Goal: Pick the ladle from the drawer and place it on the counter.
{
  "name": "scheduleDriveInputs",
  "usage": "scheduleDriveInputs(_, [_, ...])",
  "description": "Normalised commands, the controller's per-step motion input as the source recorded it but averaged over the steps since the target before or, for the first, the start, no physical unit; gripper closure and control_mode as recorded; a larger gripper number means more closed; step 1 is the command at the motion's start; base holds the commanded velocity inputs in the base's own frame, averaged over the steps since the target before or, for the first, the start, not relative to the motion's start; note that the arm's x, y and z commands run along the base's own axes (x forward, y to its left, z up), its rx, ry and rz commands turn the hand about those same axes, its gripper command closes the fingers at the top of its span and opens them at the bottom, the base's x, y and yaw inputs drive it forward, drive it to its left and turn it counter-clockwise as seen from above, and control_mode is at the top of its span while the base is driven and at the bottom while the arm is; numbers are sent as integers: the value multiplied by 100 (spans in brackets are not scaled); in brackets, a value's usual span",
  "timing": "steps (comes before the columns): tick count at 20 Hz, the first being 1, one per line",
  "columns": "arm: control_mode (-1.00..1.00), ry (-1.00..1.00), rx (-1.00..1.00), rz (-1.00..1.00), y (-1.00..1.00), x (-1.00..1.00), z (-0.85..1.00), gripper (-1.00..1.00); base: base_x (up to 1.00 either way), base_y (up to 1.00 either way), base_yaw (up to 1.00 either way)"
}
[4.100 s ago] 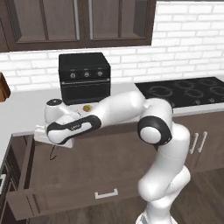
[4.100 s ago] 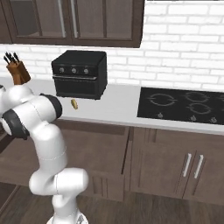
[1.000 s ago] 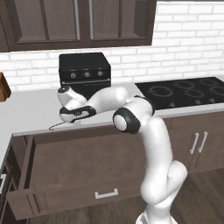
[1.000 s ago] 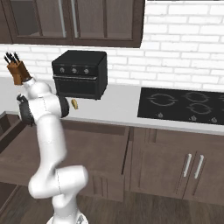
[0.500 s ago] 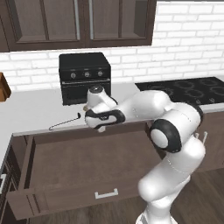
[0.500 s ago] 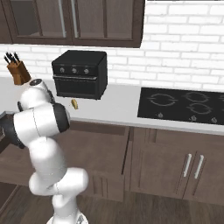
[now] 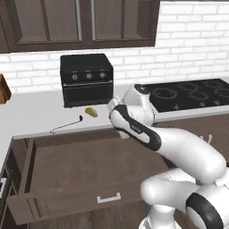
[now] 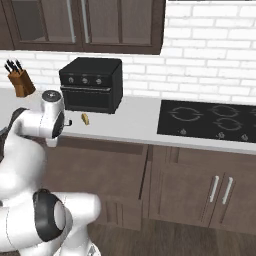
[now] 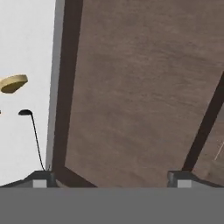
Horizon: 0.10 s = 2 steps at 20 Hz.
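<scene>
Ladle [image 7: 66,125], thin and dark, lies on the counter [image 7: 31,116].

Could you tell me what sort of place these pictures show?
A rendered home kitchen, most likely: a white counter over dark cabinets, a black stovetop set into it, a toaster oven by the brick wall, and a knife block.

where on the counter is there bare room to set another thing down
The counter is bare left of the ladle, toward the knife block, and again between the toaster oven and the stovetop. It is crowded in front of the oven, where the ladle and the yellow wedge lie near the edge.
</scene>
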Motion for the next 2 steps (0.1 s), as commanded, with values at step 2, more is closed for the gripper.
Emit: scheduleDriveInputs(2, [-100, 0, 20, 15, 0, -89, 100, -100, 0, 0, 0])
